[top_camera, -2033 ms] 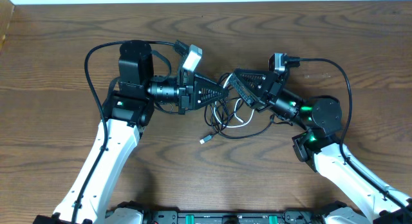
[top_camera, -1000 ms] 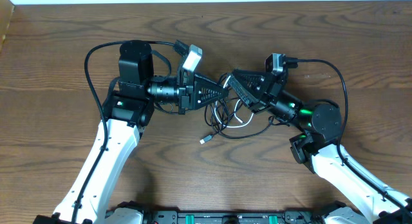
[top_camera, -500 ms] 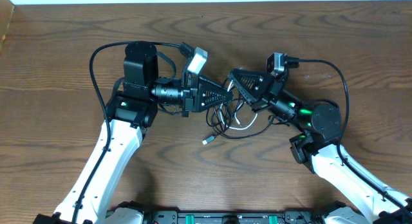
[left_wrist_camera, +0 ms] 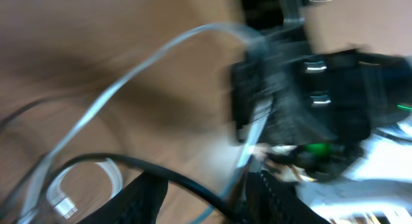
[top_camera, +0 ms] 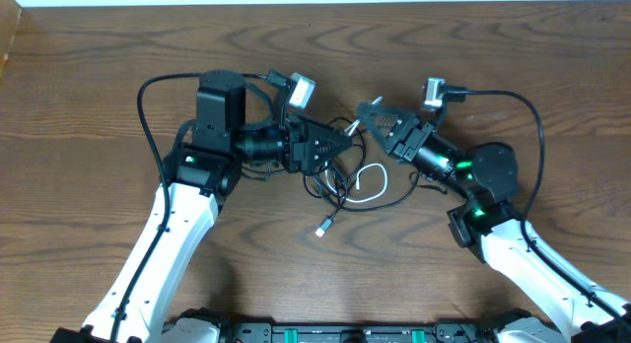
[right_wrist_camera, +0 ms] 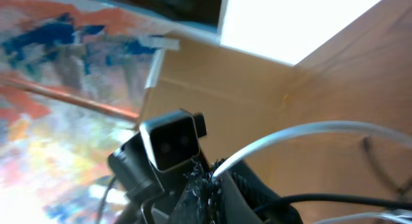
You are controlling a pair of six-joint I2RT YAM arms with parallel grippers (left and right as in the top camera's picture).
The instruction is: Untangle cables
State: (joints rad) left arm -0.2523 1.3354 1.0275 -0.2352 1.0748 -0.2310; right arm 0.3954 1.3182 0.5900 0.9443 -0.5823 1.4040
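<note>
Right gripper [top_camera: 367, 113] pinches white cable [top_camera: 372, 181], curving slack. Left gripper [top_camera: 343, 141] spread, black cable [top_camera: 333, 185] crossing between. Both overlap on table [top_camera: 99, 47]: early stage, separation mostly left.

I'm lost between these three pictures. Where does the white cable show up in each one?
Overhead: the white cable loops at centre, between the two arms.
Left wrist: the white cable arcs from lower left to top centre.
Right wrist: it curves across the lower right.
Shared landmark: the black cable.
</note>
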